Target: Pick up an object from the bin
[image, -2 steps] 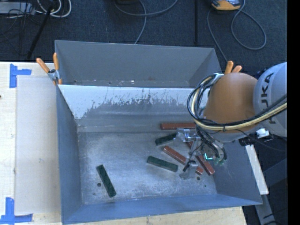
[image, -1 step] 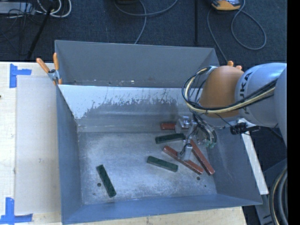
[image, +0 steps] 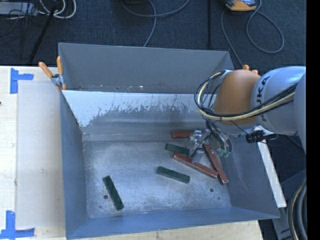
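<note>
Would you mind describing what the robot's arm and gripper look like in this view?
The arm is a rounded, silvery-grey casing with dark lettering on its side. At the wrist sits a smooth orange dome-shaped cover, ringed by looped black and pale yellow cables. Below it, the gripper is a small, dark, metallic assembly.

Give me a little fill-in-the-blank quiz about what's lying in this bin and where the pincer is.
1. As the camera sees it, the pincer hangs low over the ____ side of the bin.
2. The long bars clustered closest to it are mostly ____ in colour.
3. A lone bar near the view's lower-left corner of the floor is dark ____.

Missing words: right; reddish-brown; green.
</note>
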You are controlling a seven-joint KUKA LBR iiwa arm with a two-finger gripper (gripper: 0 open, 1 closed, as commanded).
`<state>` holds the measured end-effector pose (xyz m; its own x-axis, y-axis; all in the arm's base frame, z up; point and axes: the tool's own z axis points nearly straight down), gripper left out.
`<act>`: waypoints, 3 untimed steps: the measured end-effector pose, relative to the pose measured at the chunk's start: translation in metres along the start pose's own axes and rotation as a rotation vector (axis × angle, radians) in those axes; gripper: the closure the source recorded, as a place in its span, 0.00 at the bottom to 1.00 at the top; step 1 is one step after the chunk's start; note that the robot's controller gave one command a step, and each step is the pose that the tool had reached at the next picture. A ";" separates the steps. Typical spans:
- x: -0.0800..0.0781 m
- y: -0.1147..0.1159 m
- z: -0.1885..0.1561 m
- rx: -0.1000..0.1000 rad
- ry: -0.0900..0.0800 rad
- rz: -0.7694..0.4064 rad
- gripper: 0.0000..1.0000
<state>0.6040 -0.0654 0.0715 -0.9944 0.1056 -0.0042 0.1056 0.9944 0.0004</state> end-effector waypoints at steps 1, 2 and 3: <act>0.001 0.000 0.001 0.000 0.002 -0.001 0.00; 0.000 0.000 0.001 0.000 0.001 -0.001 1.00; 0.050 -0.035 0.001 0.000 0.006 0.083 1.00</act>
<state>0.5507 -0.0953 0.0699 -0.9822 0.1879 0.0015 0.1879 0.9822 0.0001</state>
